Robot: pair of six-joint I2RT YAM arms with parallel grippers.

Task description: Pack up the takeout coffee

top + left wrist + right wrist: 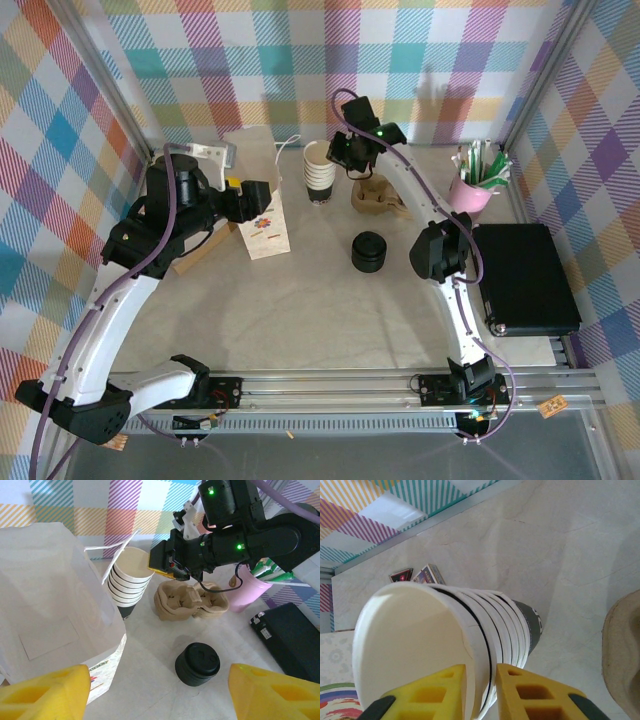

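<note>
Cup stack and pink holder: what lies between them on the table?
The brown cardboard cup carrier, between the cup stack and the pink holder; the top view shows it, with the right arm crossing above.

The space is enclosed by walls covered in pastel plaid cloth, held between aluminium posts. A pale, marble-veined surface is evenly lit, and its near edge is bounded by an aluminium rail.

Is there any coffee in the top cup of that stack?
Empty. The right wrist view looks into the top cup and shows only bare cream wall, no liquid.
</note>
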